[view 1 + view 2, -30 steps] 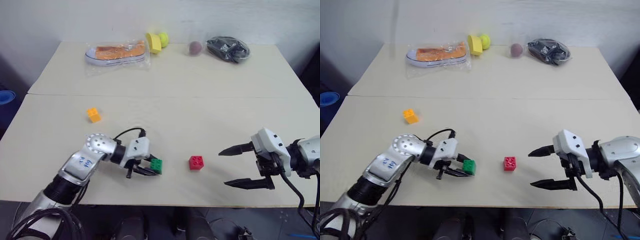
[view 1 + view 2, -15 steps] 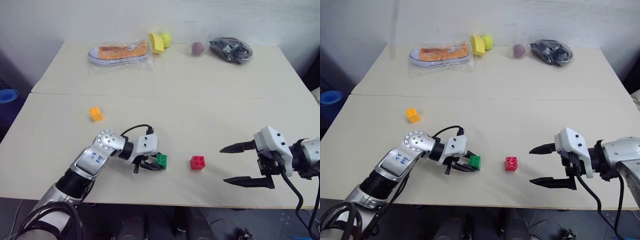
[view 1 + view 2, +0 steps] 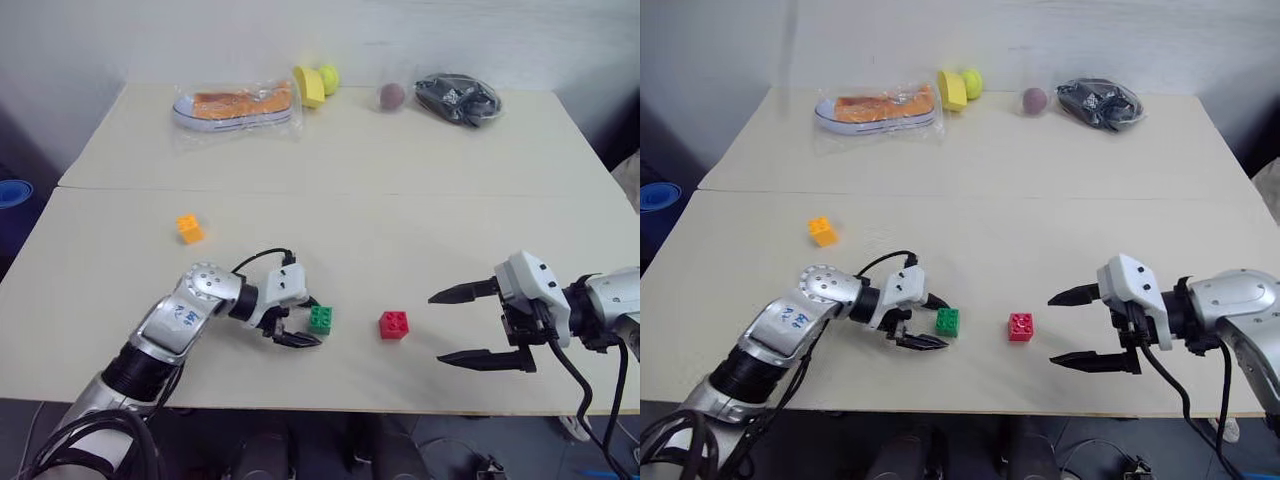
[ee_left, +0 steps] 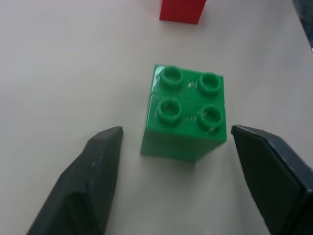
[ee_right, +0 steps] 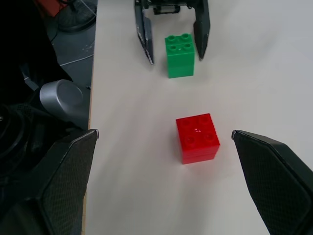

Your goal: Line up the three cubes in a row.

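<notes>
The green cube (image 3: 321,319) stands on the table near the front edge. My left gripper (image 4: 177,132) is open around it, one finger on each side with a gap to the cube. The red cube (image 3: 393,324) rests a short way to the right of the green one, roughly level with it. Further right, my right gripper (image 3: 436,328) is open and empty, pointing at the red cube (image 5: 197,137) from a distance. The orange-yellow cube (image 3: 188,229) lies apart, further back on the left.
Along the table's far edge lie a shoe in a plastic bag (image 3: 235,105), a yellow object (image 3: 307,86) with a yellow-green ball (image 3: 327,77), a dull purple ball (image 3: 390,95) and a black bundle (image 3: 457,97). A seam (image 3: 330,190) crosses the table.
My left gripper carried the green cube slightly toward the red one, then opened and let it go on the table. The right gripper stayed open and barely moved.
</notes>
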Robot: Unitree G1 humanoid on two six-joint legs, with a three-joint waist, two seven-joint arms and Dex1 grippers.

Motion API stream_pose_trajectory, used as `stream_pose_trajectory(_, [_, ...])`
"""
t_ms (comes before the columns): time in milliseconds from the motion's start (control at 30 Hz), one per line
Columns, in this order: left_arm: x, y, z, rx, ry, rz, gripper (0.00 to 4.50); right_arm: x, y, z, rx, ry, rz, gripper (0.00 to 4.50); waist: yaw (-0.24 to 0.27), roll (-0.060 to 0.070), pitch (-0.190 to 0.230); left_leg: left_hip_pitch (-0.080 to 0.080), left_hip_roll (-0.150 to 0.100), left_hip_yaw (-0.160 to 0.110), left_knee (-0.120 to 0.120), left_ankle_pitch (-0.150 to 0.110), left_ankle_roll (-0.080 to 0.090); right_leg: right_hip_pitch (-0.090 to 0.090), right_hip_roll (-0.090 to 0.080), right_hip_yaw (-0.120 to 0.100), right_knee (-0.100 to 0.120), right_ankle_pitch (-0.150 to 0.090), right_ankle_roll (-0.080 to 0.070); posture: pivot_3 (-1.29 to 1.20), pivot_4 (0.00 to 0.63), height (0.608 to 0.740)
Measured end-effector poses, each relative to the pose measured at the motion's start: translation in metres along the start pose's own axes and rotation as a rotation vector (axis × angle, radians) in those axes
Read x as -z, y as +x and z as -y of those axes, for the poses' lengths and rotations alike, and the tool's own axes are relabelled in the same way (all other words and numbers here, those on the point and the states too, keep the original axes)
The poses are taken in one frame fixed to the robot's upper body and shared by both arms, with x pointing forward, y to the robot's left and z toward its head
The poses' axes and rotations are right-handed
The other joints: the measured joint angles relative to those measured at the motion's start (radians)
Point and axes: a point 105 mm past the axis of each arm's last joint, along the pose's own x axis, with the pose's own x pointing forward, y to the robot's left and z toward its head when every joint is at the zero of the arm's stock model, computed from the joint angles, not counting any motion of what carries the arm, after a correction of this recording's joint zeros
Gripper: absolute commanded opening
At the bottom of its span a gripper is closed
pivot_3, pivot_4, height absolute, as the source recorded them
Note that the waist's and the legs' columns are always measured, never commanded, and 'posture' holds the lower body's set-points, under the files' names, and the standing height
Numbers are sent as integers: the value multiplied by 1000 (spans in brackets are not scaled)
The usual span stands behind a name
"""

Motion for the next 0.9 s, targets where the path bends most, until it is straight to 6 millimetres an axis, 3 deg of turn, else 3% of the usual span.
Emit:
stream_pose_trajectory(100, [8,-29,-1,-97,-77,16,4437,-4,4,4,-18,-16,22,4500,-7,0,0,0,0,0,0,0,0,0,0,0,0,0,0,0,150,740])
stream_pose_trajectory(200, [22,-71,0,-262,-190,41,4437,-11,7,10,-25,-31,60,4500,-16,0,0,0,1,0,0,0,0,0,-1,0,0,0,0,0,150,740])
stream_pose_trajectory(367, [66,-144,14,-623,-389,51,4437,-33,12,24,-8,-38,179,4500,-23,0,0,0,0,-1,-1,0,0,0,-2,-1,-1,0,0,0,150,740])
stream_pose_trajectory(500, [107,-193,43,-875,-508,14,4437,-42,14,35,16,-17,234,4500,-21,0,0,0,0,-1,-1,-2,0,-1,-4,-1,-1,-1,-1,0,150,740])
stream_pose_trajectory(567, [116,-206,53,-931,-523,-3,4437,-40,16,37,1,-2,230,4500,-8,-1,0,0,-1,-2,-1,-4,1,0,-6,-2,-1,-1,-1,0,150,740])
stream_pose_trajectory(667, [107,-210,46,-922,-445,-7,4437,-45,19,40,-31,-14,236,4500,7,-1,0,0,-3,-2,-1,-5,2,-1,-9,-3,-1,0,-1,0,150,740])
stream_pose_trajectory(900, [70,-211,-31,-832,-213,-31,4437,-46,18,45,-46,-10,234,4500,1,0,0,-3,-3,-2,-1,-5,2,-3,-9,-4,0,0,-1,0,150,740])
